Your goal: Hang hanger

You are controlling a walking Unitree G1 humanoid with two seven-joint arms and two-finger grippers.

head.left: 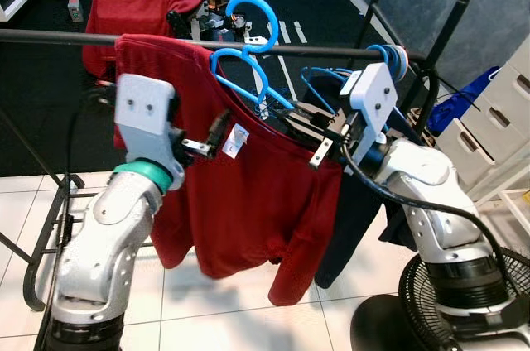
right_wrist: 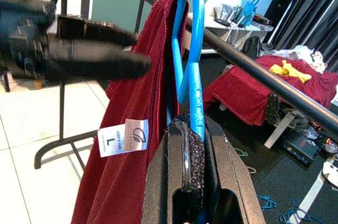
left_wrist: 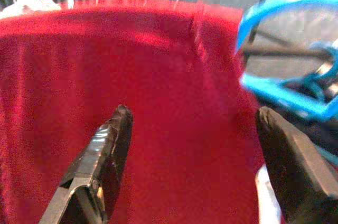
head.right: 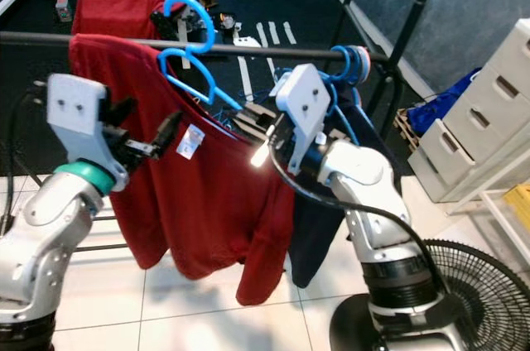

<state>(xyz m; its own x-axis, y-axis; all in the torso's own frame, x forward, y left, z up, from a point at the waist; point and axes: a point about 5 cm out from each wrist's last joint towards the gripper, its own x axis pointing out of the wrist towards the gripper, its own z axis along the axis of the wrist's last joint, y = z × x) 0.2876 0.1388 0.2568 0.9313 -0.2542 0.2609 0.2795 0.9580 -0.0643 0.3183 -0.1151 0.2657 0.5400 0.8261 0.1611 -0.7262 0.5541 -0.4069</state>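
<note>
The right gripper [right_wrist: 190, 145] is clamping the blue hanger [head.left: 248, 61], its hook above the rail [head.left: 66, 36], so the shirt [head.left: 240, 202] risks sliding off while the left gripper [left_wrist: 193, 129] is gaping empty.

A black rail [head.left: 315, 50] runs across the rack. A red shirt [head.left: 248, 202] drapes from a blue hanger [head.left: 248, 45] in the right gripper, with more blue hangers [head.left: 389, 57] and a dark garment [head.left: 352, 227] beside it.

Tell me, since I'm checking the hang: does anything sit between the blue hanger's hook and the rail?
Nothing visible does. The right gripper holds the blue hanger with its hook arching above the black rail; the red shirt hangs lower.
</note>
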